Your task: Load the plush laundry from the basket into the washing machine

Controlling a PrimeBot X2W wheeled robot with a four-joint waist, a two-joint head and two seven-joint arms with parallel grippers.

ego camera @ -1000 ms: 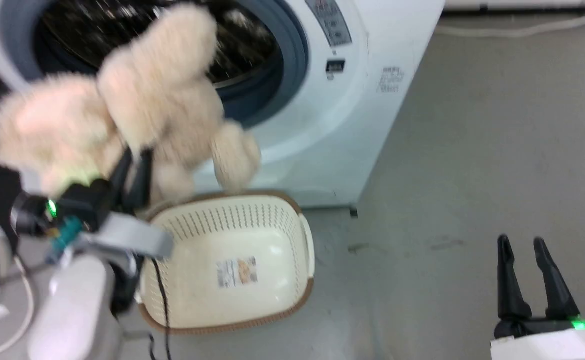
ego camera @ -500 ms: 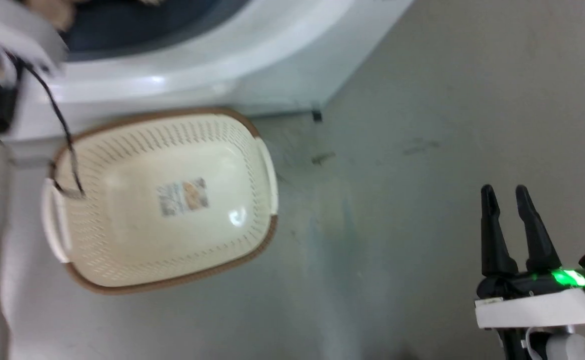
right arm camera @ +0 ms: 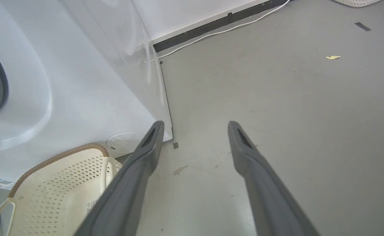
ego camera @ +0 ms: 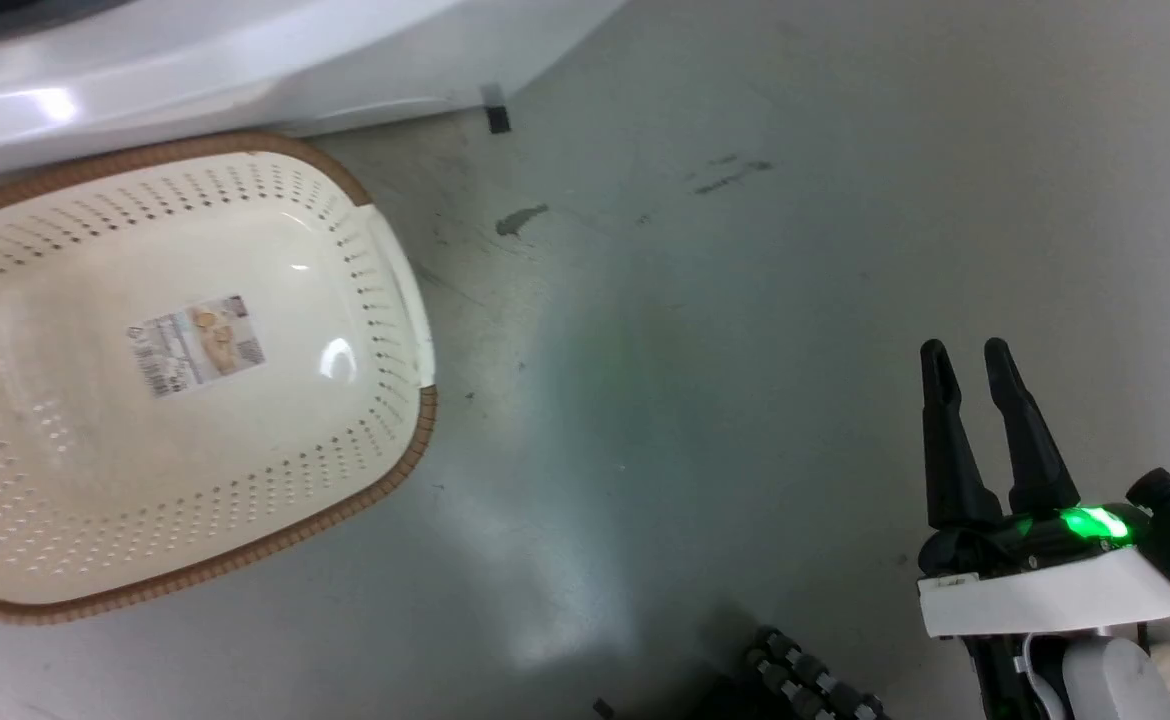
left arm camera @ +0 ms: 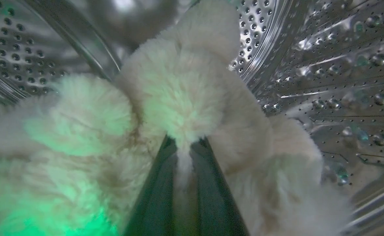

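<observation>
The plush laundry [left arm camera: 179, 91] has been carried into the washing machine [left arm camera: 326, 65]; fur is pinched by left gripper [left arm camera: 183, 147]; release deep inside is advised; right gripper [ego camera: 965, 352] spread, lower right.

We take this for a laundry corner in a bare workroom. In the right wrist view a white washing machine [right arm camera: 80, 82] stands at ten o'clock. A perforated basket [right arm camera: 52, 159] sits on scuffed grey floor [right arm camera: 277, 108] at eight. A loose cable [right arm camera: 224, 31] runs along a black baseboard [right arm camera: 211, 24] at twelve.
</observation>
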